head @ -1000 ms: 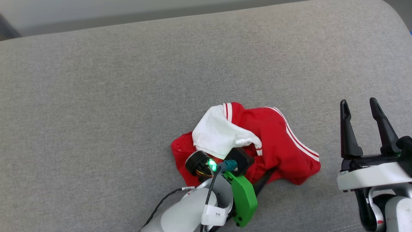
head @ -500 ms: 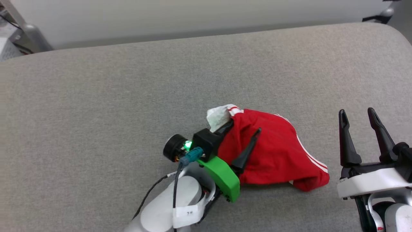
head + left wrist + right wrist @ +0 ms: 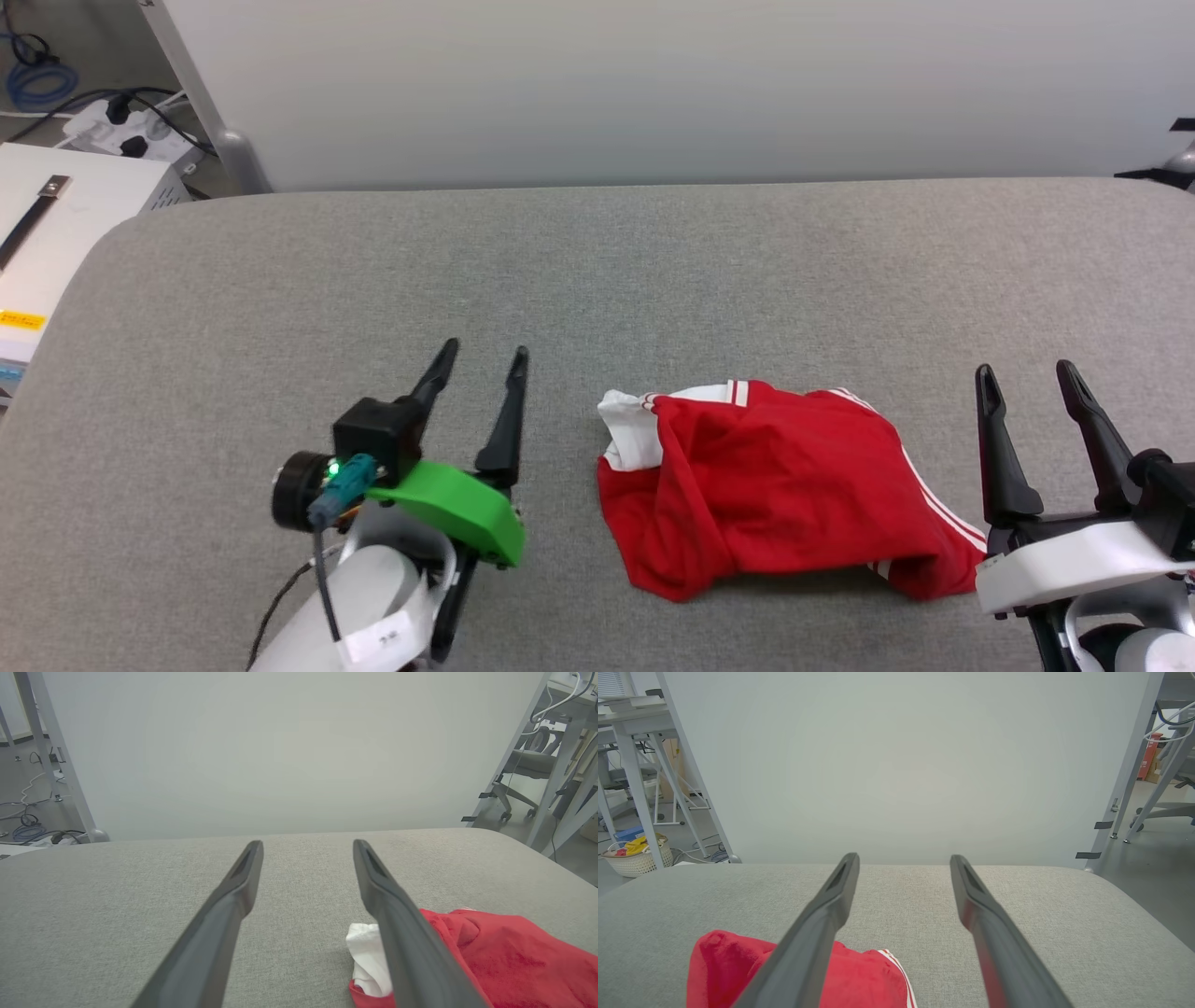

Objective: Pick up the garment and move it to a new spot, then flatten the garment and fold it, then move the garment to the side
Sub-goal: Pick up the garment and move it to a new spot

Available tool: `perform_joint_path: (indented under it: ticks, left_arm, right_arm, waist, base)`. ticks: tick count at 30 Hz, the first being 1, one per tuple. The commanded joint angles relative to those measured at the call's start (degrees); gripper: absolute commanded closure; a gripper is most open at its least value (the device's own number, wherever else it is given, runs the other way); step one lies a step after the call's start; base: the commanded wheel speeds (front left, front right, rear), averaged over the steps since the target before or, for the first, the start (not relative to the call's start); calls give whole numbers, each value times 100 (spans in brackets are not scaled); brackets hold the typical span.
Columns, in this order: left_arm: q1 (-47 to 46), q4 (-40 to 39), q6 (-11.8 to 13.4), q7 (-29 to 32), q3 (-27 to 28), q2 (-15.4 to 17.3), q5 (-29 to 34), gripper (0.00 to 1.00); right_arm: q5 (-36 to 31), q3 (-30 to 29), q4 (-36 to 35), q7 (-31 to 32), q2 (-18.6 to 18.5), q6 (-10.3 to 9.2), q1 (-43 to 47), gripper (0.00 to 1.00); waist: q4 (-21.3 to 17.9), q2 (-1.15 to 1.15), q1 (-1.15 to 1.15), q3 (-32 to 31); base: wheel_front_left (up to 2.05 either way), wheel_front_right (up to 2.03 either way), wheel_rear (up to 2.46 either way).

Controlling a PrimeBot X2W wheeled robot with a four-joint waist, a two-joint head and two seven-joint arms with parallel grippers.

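Note:
The garment (image 3: 775, 490) lies in a crumpled red heap with a white patch and white-striped trim on the grey padded table (image 3: 597, 271). It also shows at the lower right of the left wrist view (image 3: 495, 956) and the lower left of the right wrist view (image 3: 738, 970). My left gripper (image 3: 484, 357) stands open to the left of the garment, clear of it, nothing between its fingers (image 3: 233, 896). My right gripper (image 3: 1024, 376) is open just right of the garment's striped end, also empty.
A white wall panel (image 3: 653, 84) rises behind the table's far edge. A white box (image 3: 56, 215) and cables sit beyond the table's rounded left corner. Metal frame legs (image 3: 677, 765) and a basket (image 3: 635, 856) stand on the floor around.
My left gripper has opened, let go of the garment and drawn away to the left. The garment still lies crumpled on the table. The head camera has tilted up. The right gripper has stayed open.

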Motion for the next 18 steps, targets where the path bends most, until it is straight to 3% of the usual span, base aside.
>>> perform_joint_path:
  ticks: [1, 9, 18]
  left_arm:
    - [173, -87, 81, -32, 119, 124, -72, 0]
    - [799, -528, 370, -33, 703, 712, -212, 0]
    - [1301, -720, 382, 1, 813, 943, -338, 0]
  right_arm:
    - [21, -7, -26, 12, -7, -5, 96, 0]
    - [21, -60, -29, 137, -7, -5, 346, 0]
    - [-13, -41, -105, 337, -7, -5, 565, 0]
  waist:
    - [118, 0, 0, -135]
    - [211, 0, 0, -343]
    - [238, 0, 0, -443]
  base:
    - [0, 0, 0]
    - [0, 0, 0]
    - [0, 0, 0]
